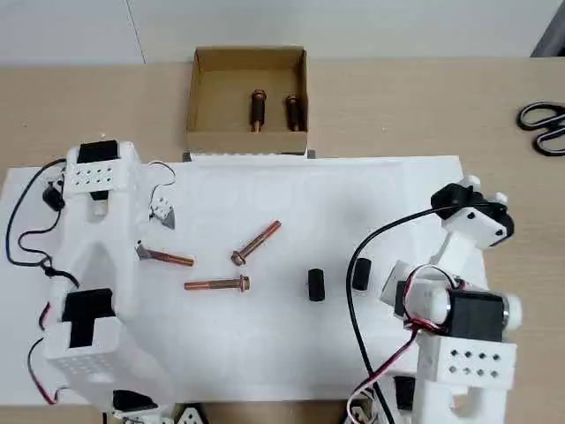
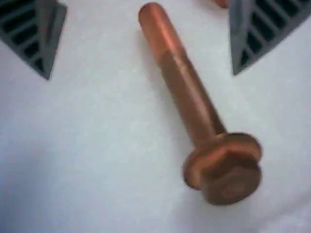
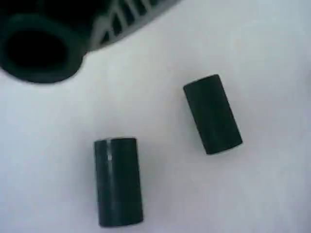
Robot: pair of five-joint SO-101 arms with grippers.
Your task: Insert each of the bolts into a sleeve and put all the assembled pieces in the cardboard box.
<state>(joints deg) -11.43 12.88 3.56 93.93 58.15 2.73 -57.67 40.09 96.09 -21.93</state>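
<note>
Left wrist view: left gripper [image 2: 141, 73] spread wide astride the bolt [image 2: 189, 102]. Long axis running lengthwise between the jaws, head to the lower right, plain tip pointing to the upper left.

A pale wooden table [image 1: 397, 106] stretches from left to right, and a big white sheet [image 1: 380, 185] is spread over its near half, edges square to the tabletop. Far right, a pair of black-handled scissors [image 1: 543, 126] lies on the bare wood, just beyond the sheet's corner. Past the table's far edge runs a plain whitish surface [image 1: 353, 26], wall or floor, hard to tell. A dark shape [image 1: 552, 40] pokes in at the far right corner. The light is soft and even, with only faint shadows.
</note>
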